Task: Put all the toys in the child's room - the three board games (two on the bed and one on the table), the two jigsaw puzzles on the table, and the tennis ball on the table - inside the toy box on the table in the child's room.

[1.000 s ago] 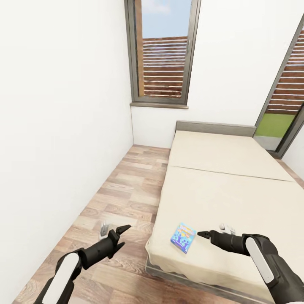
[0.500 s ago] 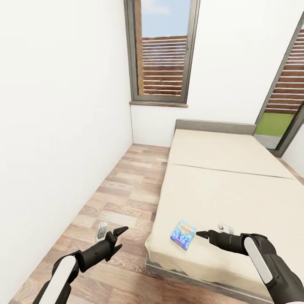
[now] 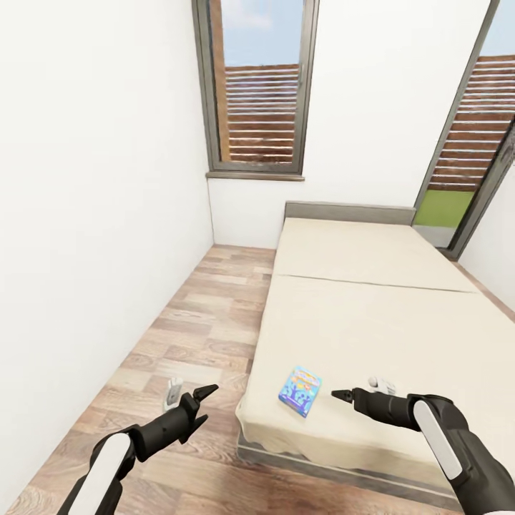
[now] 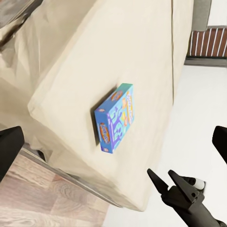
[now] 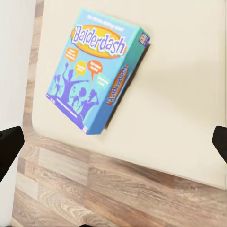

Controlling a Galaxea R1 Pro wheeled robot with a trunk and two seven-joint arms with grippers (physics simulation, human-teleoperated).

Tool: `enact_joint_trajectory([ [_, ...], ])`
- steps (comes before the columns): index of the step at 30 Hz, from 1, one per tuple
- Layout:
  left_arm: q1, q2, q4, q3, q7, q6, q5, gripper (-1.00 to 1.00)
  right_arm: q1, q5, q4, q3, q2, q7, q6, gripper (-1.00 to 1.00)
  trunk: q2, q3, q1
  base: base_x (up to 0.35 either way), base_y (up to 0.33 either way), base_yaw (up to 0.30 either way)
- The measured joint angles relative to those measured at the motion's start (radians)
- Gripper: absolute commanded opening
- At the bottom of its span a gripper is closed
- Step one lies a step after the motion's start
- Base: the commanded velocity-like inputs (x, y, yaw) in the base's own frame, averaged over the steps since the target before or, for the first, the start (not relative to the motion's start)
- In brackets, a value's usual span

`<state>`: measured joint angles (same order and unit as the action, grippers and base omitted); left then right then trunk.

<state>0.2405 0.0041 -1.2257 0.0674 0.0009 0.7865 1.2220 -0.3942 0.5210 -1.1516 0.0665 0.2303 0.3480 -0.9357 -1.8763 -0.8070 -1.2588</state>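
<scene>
Slightly leftward goes the view since a moment ago; the arms look unchanged. A blue board game (image 3: 300, 390) lies flat near the bed's (image 3: 372, 322) foot corner. Right gripper (image 3: 336, 394) hovers just beside it, left gripper (image 3: 204, 395) over floor, both empty; the wrist views suggest spread fingers.

We see a small blue printed "Balderdash" cardboard game box (image 3: 300, 390) lying flat near the front left corner of the beige-mattressed bed (image 3: 400, 336).
</scene>
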Motion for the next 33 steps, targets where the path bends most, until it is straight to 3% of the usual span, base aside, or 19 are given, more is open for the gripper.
enact_joint_trajectory([
  [20, 0.006, -0.002, 0.007, -0.003, 0.002, -0.002, -0.001, 1.00, 0.001, 0.001, -0.004, 0.000, 0.000, 0.000, 0.001, 1.00, -0.140, -0.061, -0.077, 0.000, 0.000, -0.014],
  [33, -0.004, -0.002, 0.010, -0.010, -0.007, -0.005, 0.001, 1.00, 0.001, 0.001, -0.005, -0.003, 0.000, 0.000, 0.000, 1.00, -0.140, -0.061, -0.077, 0.000, 0.000, -0.001],
])
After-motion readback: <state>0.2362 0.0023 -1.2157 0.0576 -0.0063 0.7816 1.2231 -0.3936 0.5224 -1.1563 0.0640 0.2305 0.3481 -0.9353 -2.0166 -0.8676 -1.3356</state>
